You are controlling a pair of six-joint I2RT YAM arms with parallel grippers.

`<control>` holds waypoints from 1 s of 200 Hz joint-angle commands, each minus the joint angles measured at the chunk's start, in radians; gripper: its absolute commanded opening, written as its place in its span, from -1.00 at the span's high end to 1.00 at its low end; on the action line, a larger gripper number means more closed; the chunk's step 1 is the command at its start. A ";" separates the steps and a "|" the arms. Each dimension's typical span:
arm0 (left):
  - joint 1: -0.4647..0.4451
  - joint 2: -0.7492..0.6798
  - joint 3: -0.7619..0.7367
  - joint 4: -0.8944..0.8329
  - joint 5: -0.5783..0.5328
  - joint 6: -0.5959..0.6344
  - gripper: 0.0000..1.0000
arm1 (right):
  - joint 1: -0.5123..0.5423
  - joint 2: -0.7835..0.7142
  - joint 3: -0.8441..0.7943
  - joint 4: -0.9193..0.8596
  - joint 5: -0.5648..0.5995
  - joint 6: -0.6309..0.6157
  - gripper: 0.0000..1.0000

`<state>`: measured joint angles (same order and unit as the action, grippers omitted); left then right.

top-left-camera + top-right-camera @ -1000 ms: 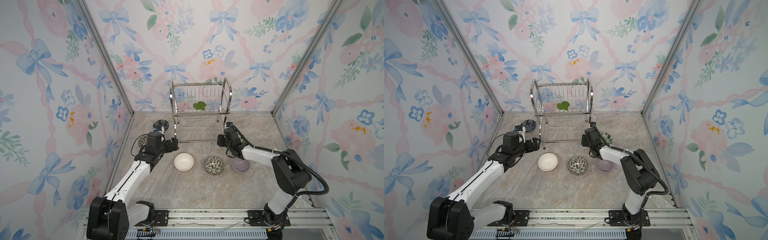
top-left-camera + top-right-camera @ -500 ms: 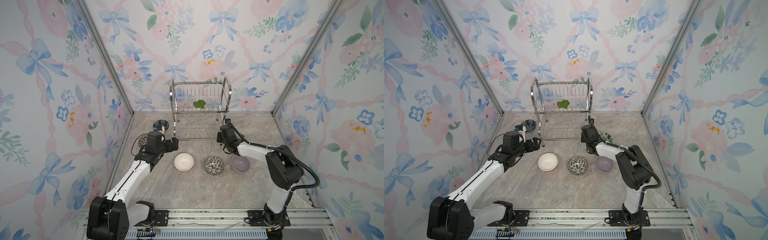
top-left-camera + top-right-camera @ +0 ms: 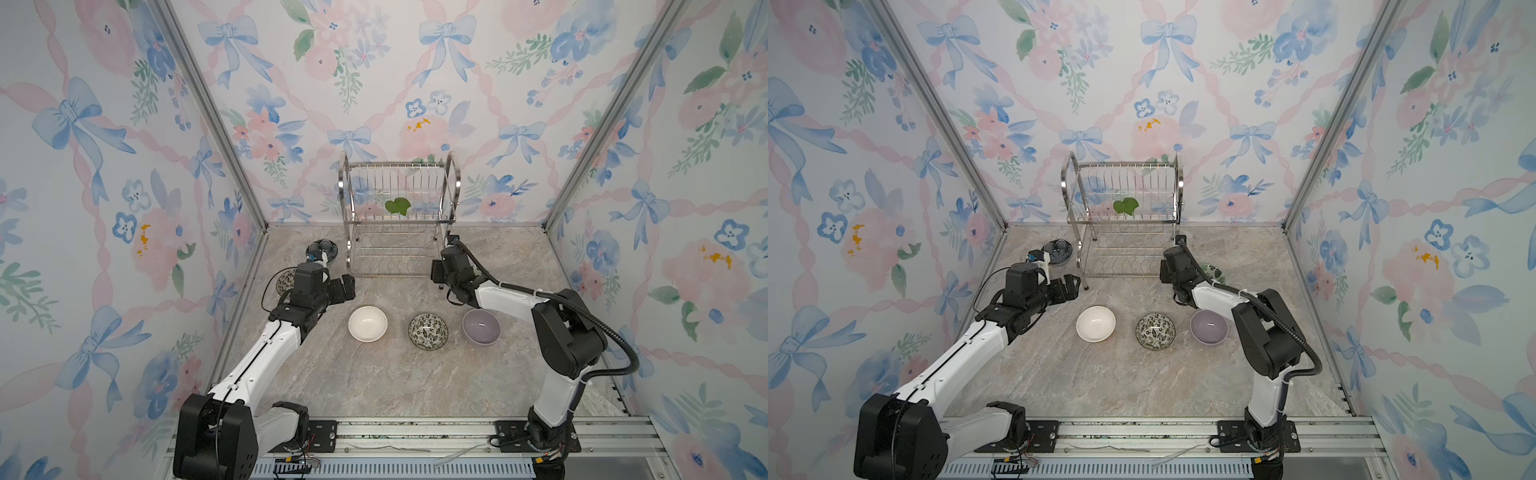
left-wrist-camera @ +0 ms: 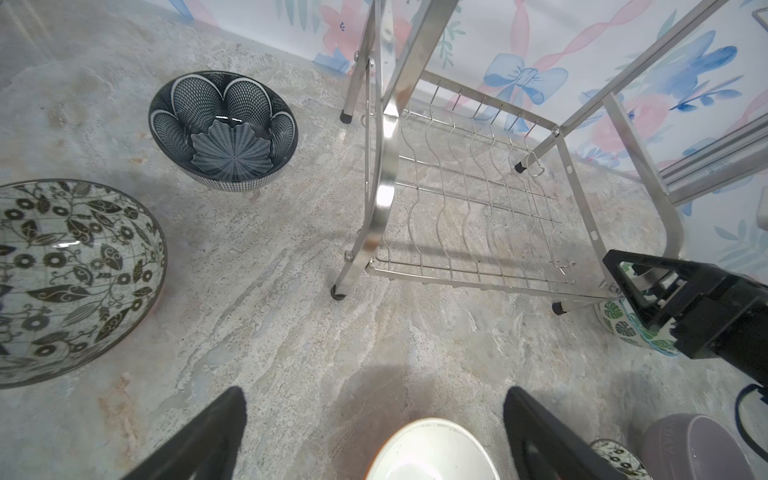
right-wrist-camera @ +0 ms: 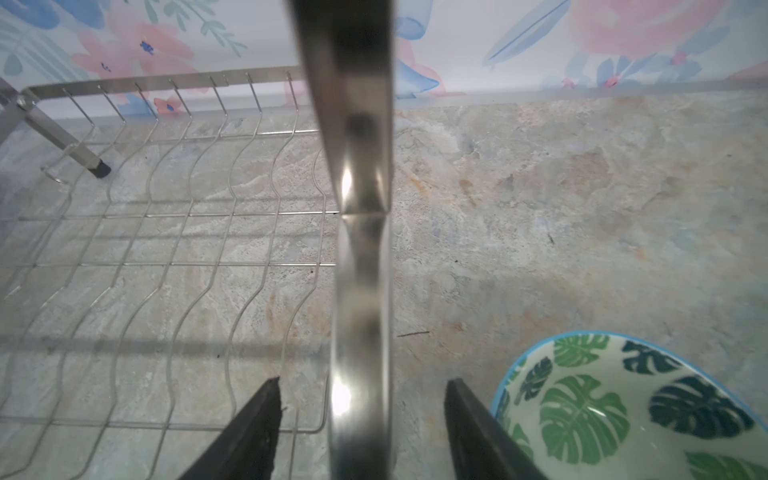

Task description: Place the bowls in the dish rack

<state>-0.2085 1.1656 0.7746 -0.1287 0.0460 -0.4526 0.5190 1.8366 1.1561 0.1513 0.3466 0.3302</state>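
Dish rack frame (image 5: 361, 270) between parted right fingers (image 5: 249, 432)

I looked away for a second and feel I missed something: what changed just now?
The right gripper moved slightly back at the dish rack, and the rack shifted slightly toward the back wall. The gripper's jaws now stand open on either side of the rack's side frame, not clamping it. The left gripper stayed open and hovering. The white bowl, the lavender bowl and the others lay still.
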 commanded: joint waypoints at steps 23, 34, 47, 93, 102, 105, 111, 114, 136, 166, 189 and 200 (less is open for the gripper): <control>0.017 -0.033 0.009 -0.002 -0.040 0.016 -0.96 | 0.029 -0.167 -0.079 -0.058 0.023 -0.020 -0.78; 0.024 -0.041 0.007 -0.002 -0.062 0.010 -0.96 | 0.044 -0.210 -0.096 -0.076 0.039 -0.026 -0.80; 0.045 -0.050 0.004 -0.003 -0.064 0.003 -0.96 | 0.068 -0.253 -0.119 -0.096 0.076 -0.029 -0.98; 0.072 -0.067 -0.002 -0.048 -0.175 -0.081 -0.96 | 0.158 -0.379 -0.232 -0.126 0.122 -0.024 -0.93; 0.090 -0.073 -0.006 -0.070 -0.167 -0.113 -0.96 | 0.182 -0.401 -0.257 -0.122 0.137 -0.031 -0.93; 0.097 -0.075 -0.008 -0.078 -0.162 -0.122 -0.96 | 0.190 -0.406 -0.264 -0.122 0.141 -0.033 -0.93; 0.111 -0.083 -0.014 -0.091 -0.159 -0.144 -0.96 | 0.207 -0.417 -0.273 -0.123 0.155 -0.036 -0.93; 0.120 -0.089 -0.017 -0.095 -0.159 -0.155 -0.96 | 0.215 -0.423 -0.279 -0.125 0.162 -0.038 -0.93; 0.169 -0.144 -0.032 -0.123 -0.141 -0.192 -0.96 | 0.281 -0.444 -0.291 -0.119 0.195 -0.069 -0.93; 0.230 -0.210 -0.087 -0.144 -0.190 -0.287 -0.96 | 0.372 -0.417 -0.270 -0.037 0.201 -0.164 -0.93; 0.320 -0.175 -0.096 -0.154 -0.116 -0.304 -0.96 | 0.420 -0.345 -0.193 -0.041 0.204 -0.228 -0.93; 0.373 -0.141 -0.096 -0.170 -0.065 -0.333 -0.96 | 0.441 -0.310 -0.175 -0.018 0.204 -0.247 -0.93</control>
<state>0.0788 0.9714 0.6971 -0.2508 -0.0990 -0.7113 0.9184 1.4586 0.9180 0.0948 0.5320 0.1776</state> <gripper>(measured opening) 0.980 0.965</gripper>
